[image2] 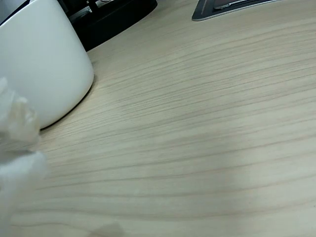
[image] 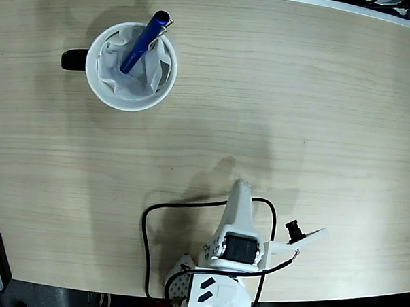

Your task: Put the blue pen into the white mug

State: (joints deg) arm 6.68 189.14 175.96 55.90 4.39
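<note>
white mug (image: pixel 131 67) at upper left of fixed view, black handle toward left, crumpled tissue (image: pixel 135 72) inside. blue pen (image: pixel 144 42) stands tilted in mug, lower end in tissue, clip end over upper right rim. pale wood tabletop (image: pixel 288 109) bare through middle. arm (image: pixel 233 246) folded at bottom centre, well apart from mug; fingers (image: pixel 240 190) seen from above, cannot tell if apart or together. wrist view: mug wall (image2: pixel 42 64) at left, blurred white shape at lower left.

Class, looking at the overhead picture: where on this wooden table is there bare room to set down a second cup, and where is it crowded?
Bare wood spans the middle and right, between the round white ceramic mug holding the glossy blue pen and the white robot arm. Crowded: the upper-left corner around the mug, and the bottom centre with the arm and its black cable.
</note>
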